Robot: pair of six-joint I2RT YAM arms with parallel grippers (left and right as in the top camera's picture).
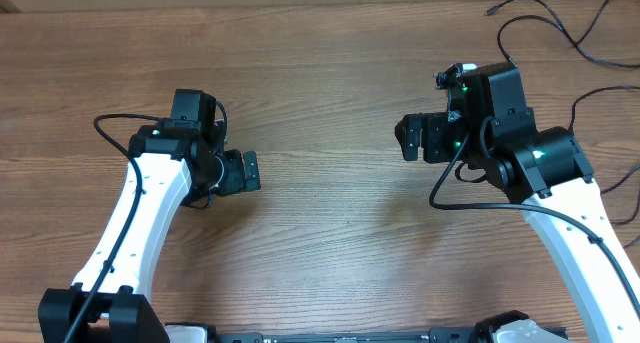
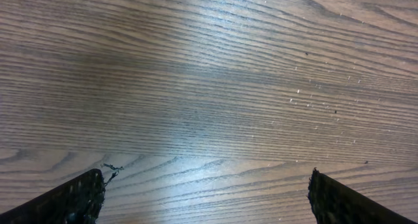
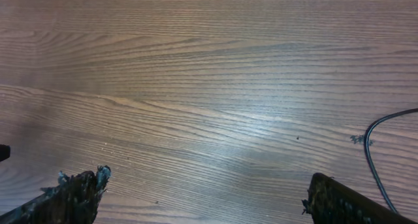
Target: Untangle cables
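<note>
I find the cables (image 1: 578,48) well behind the right gripper (image 1: 404,138), out toward the far right corner of the table (image 1: 330,63). They are thin black cords lying in loose, open curves on the wood. From overhead I see no tight knot in the part that shows. One small plug end (image 1: 492,10) lies just behind the right gripper's arm, with its cord arching away toward the corner. Further strands lie beside the right arm (image 1: 560,198), on the side away from the gripper.

Both hands are spread wide and hold nothing. The right gripper (image 3: 208,198) has bare wood between its fingertips, and so does the left gripper (image 2: 206,201), which sits well across the table from the right one (image 1: 252,171), facing it.

Much of the cabling is cut off. Every strand runs out of the overhead picture at the far or right edge, so I cannot count the cords or see how they cross. One loop passes under the right gripper's body and is hidden there. In the right wrist view a thin black cord (image 3: 369,152) curves along the right side, beside the gripper; I cannot tell whether it is one of the loose cables or the arm's own lead. A small dark speck beside it is too blurred to name.
</note>
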